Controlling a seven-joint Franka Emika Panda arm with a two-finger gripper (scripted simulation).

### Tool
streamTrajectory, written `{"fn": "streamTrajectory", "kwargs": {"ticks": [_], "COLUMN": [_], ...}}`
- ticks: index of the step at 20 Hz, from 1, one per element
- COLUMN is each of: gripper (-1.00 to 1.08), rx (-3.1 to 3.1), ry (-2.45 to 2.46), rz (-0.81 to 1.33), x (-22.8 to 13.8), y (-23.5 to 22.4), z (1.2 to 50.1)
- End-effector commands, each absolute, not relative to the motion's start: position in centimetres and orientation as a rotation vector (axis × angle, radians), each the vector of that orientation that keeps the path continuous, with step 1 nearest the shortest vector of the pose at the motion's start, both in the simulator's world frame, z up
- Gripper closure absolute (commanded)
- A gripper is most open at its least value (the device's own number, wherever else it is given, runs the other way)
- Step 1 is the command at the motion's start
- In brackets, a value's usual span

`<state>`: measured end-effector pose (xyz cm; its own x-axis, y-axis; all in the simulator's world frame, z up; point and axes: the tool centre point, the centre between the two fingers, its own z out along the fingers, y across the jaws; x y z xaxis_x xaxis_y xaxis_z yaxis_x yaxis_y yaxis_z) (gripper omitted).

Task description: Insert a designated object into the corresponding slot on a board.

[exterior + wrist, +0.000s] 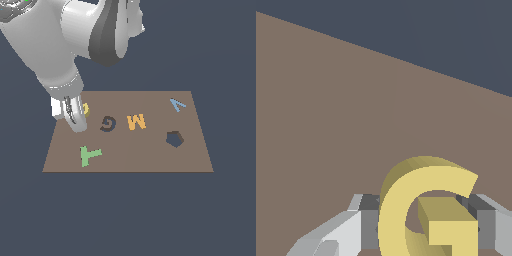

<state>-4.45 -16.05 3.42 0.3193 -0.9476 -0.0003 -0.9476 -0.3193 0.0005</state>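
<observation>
The designated object, a thick yellow G block (pixel 428 210), sits between my two grey fingers (pixel 368 225), which press against its sides. In the exterior view only a sliver of the yellow G (pixel 86 109) shows behind the gripper (pixel 75 119), over the brown board (pixel 150 157) near its far corner on the exterior view's left. The gripper is shut on the block. The slot, a dark G-shaped recess (pixel 107 123), lies a short way toward the exterior view's right of the gripper. I cannot tell whether the block rests on the board or hangs just above it.
An orange M (pixel 136 121) lies just beyond the slot toward the exterior view's right. A green T (pixel 90 155) sits near the board's front edge, below the gripper. A dark pentagon recess (pixel 174 139) and a blue V (pixel 177 104) are further right. Dark floor surrounds the board.
</observation>
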Motion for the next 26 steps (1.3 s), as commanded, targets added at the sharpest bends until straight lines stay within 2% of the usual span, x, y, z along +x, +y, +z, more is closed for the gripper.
{"fn": "streamTrajectory", "kwargs": {"ticks": [1,14,26], "gripper": [1.08,1.08,1.08], "rx": [2.611,2.976,3.101], "ry": [-1.747,-1.008,-0.507], "rz": [0.000,0.000,0.000], "x": [-3.9,-0.7,-0.3], "y": [-15.6,-10.8,-7.2], "z": [3.5,3.8,4.0]}}
